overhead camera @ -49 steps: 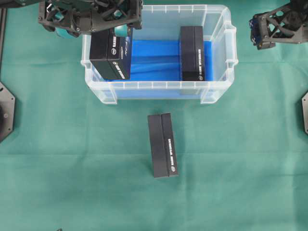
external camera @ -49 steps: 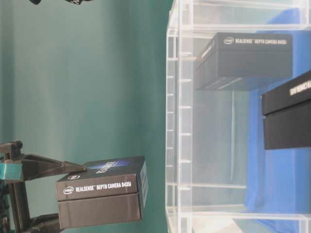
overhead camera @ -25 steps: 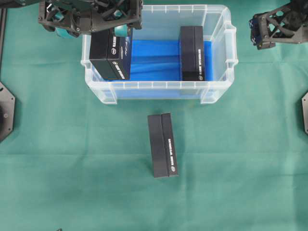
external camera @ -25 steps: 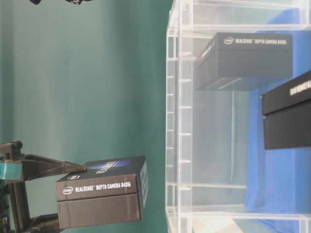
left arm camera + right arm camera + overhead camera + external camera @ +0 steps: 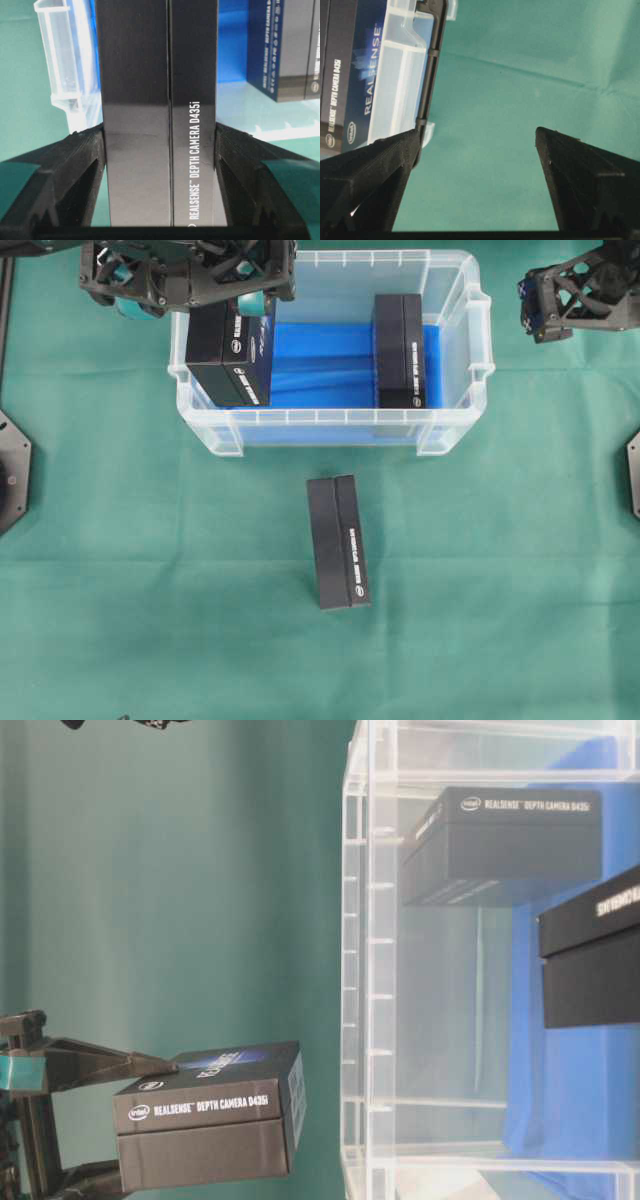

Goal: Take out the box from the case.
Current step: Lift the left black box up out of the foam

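Held box: above the case's left end, lifted clear of the rim in the table-level view, long axis running near-to-far in the overhead view, printed side face turned right. Left gripper: clamped on that box, one finger pressed against each long side face. Right gripper: spread wide with nothing between the fingers, off past the case's right end, over the green cloth. Second box inside the case toward its right end, on edge on the blue lining, parallel to the held one and well apart from it. Third box on the cloth in front of the case, long axis likewise near-to-far, slightly skewed.
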